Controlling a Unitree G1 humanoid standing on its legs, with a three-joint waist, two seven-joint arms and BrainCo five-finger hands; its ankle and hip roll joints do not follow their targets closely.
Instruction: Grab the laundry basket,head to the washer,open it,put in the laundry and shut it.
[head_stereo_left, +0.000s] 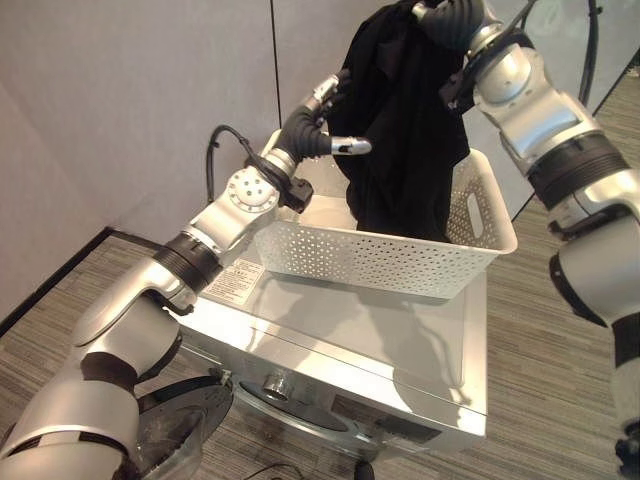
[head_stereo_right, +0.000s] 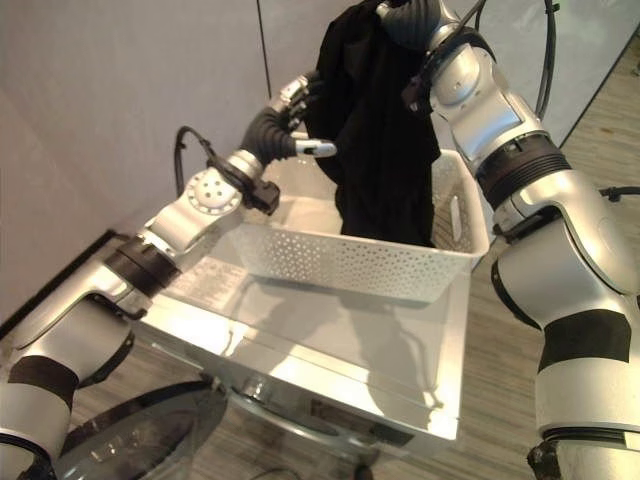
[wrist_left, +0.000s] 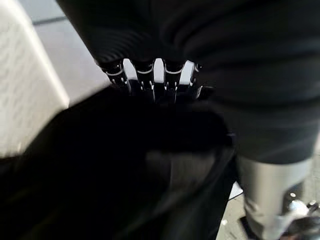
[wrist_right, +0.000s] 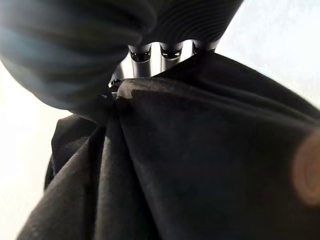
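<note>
Laundry, a black garment (head_stereo_left: 405, 130), hangs lifted above the white laundry basket (head_stereo_left: 370, 255), its lower end in the basket; the basket stands on top of the washer (head_stereo_left: 330, 340), whose round door (head_stereo_left: 170, 425) at the lower left looks swung open. From the left, the left hand (head_stereo_left: 325, 125) reaches to the cloth's side with its thumb straight; its fingers (wrist_left: 150, 82) press into the fabric, and whether they grip I cannot tell. To the right and higher, the right hand (head_stereo_left: 450, 20) has its fingers closed over a bunched fold and carries the weight. Risk: the trailing end could snag on the rim and tip the basket off the washer; a thin pinch might slip.
</note>
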